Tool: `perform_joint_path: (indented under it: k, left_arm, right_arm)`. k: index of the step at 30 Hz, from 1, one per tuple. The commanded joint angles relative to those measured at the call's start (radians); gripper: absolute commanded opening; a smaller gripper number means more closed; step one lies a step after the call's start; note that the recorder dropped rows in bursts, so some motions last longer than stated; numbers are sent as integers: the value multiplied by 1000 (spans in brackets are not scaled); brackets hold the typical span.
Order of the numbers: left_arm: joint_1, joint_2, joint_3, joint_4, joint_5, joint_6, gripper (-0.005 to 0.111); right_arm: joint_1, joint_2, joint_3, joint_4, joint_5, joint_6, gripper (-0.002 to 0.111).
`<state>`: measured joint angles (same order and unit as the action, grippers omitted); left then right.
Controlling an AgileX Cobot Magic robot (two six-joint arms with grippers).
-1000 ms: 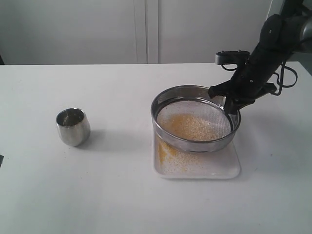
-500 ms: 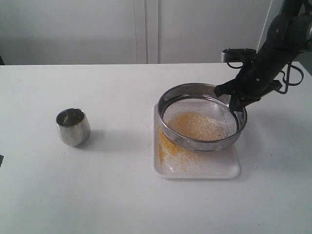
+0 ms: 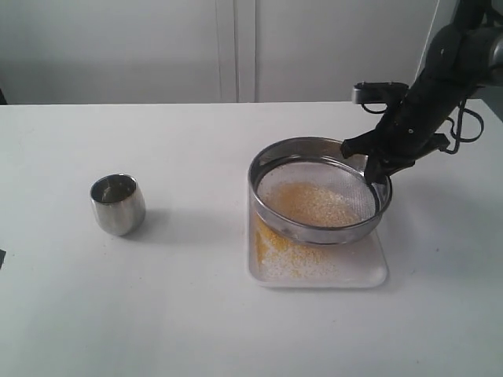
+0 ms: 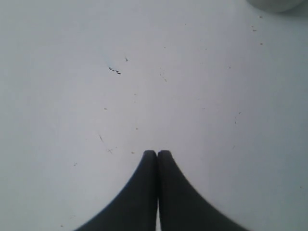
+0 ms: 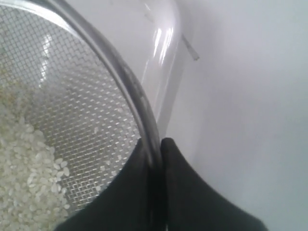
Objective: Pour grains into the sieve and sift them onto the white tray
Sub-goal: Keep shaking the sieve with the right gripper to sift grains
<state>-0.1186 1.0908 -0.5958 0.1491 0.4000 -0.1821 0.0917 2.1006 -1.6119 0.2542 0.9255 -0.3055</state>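
The sieve hangs tilted just above the white tray, its steel rim pinched at the right side by my right gripper, which is shut on it. Pale and yellow grains lie on the mesh; whitish ones show close up in the right wrist view. Yellow grains are scattered on the tray under the sieve's left edge. My left gripper is shut on nothing, over bare white table; it is out of the exterior view.
A small rounded steel cup stands upright on the white table at the left, well apart from the tray. Its blurred edge shows in the left wrist view. A pale wall runs behind the table.
The sieve swung right half a second ago and has now come back a little to the left, still held by my right gripper. More yellow grains lie on the tray.
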Motion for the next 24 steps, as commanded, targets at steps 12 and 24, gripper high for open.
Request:
perform_joint_path:
  k: [12, 24]
  left_arm:
    - [2, -9, 7, -1, 12, -1, 0]
    - [2, -9, 7, -1, 12, -1, 0]
  right_arm:
    - [8, -17, -5, -8, 1, -96, 0]
    - [6, -17, -5, -65, -60, 67, 0]
